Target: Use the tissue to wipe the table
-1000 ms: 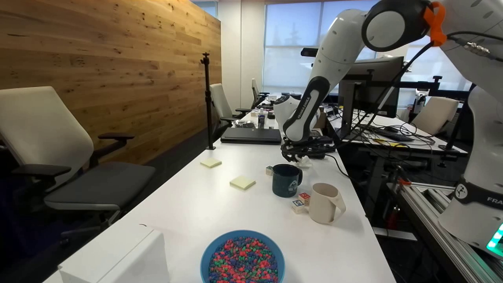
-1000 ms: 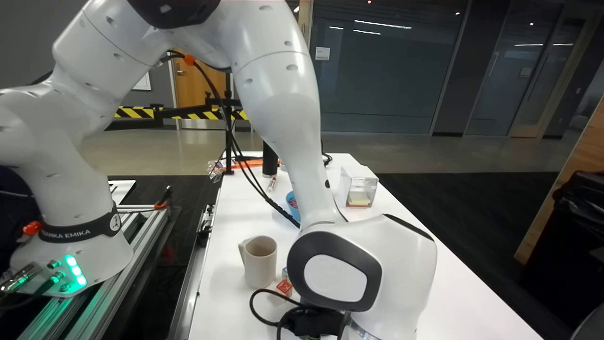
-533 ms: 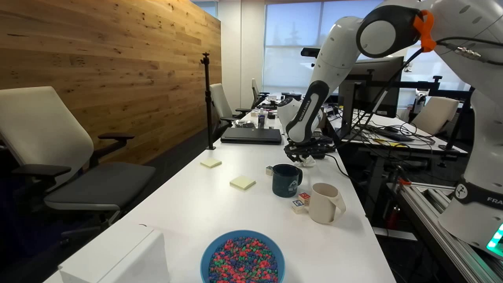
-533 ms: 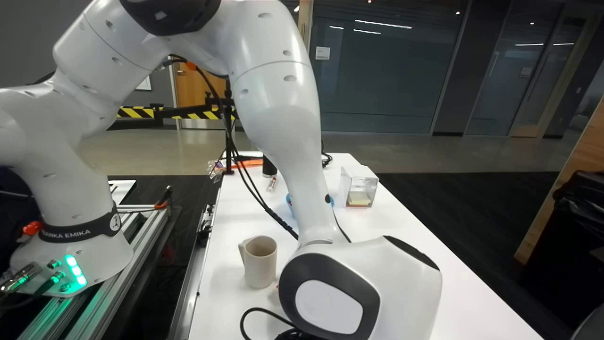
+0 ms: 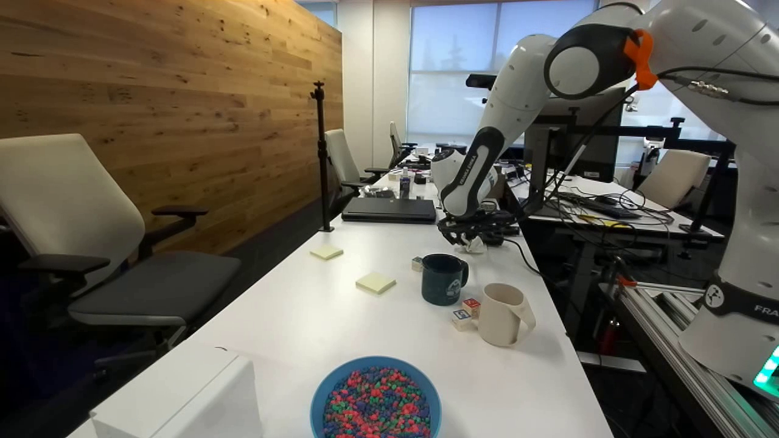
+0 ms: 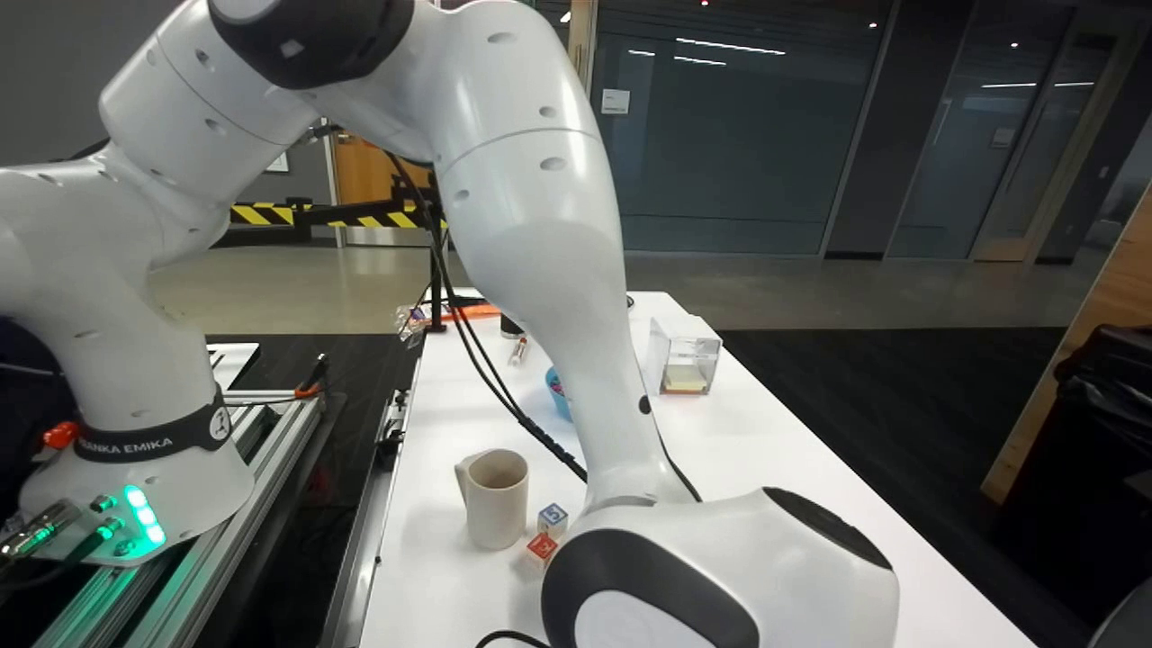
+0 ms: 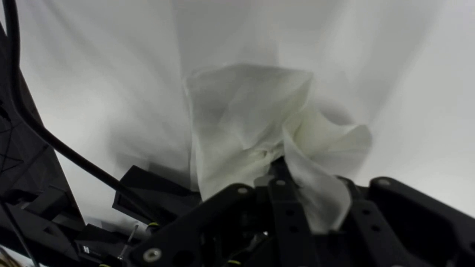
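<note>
The tissue (image 7: pixel 237 107) is a crumpled white sheet. In the wrist view my gripper (image 7: pixel 293 167) is shut on it. Part spreads ahead of the fingers, and a fold curls back between them and covers one fingertip. In an exterior view the gripper (image 5: pixel 459 234) is low over the far part of the white table (image 5: pixel 286 316), and the tissue (image 5: pixel 475 246) shows just under it, at or close to the top; exact contact is hard to tell. The table (image 6: pixel 747 441) also shows in an exterior view where the gripper and tissue are hidden.
A dark green mug (image 5: pixel 442 280) stands near the gripper, with a beige mug (image 5: pixel 506 316) and letter blocks (image 5: pixel 462 320) beyond. Note pads (image 5: pixel 375 283), a black laptop (image 5: pixel 389 210), a blue bowl (image 5: pixel 377 401) and a white box (image 5: pixel 176 389) are on the table. A black cable (image 7: pixel 74 155) runs alongside.
The arm's elbow has lowered and its wrist has shifted along the table, uncovering letter blocks. The gripper and tissue shifted slightly sideways, then a little back. The tissue stays in the gripper.
</note>
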Tool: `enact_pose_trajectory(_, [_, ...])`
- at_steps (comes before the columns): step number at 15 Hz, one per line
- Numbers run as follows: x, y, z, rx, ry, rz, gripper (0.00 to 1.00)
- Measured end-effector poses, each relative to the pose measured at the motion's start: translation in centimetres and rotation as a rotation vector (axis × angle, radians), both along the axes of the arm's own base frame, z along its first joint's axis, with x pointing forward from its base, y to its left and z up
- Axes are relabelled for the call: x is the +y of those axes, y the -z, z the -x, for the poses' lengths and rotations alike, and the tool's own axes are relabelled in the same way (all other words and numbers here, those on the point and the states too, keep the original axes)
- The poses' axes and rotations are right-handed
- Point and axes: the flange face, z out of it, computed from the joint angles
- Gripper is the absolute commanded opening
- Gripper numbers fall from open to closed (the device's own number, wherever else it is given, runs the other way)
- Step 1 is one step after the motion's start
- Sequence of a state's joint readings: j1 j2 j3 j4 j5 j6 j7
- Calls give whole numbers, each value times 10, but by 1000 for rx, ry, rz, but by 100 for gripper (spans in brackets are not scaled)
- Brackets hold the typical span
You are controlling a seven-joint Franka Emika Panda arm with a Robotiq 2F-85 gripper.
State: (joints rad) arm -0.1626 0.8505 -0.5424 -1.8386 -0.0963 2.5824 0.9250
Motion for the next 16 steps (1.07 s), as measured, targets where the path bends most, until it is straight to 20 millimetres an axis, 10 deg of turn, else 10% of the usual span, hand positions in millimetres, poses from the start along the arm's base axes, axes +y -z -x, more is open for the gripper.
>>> enact_pose_trajectory(16, [48,-7,-65,-85,-96,-25,2])
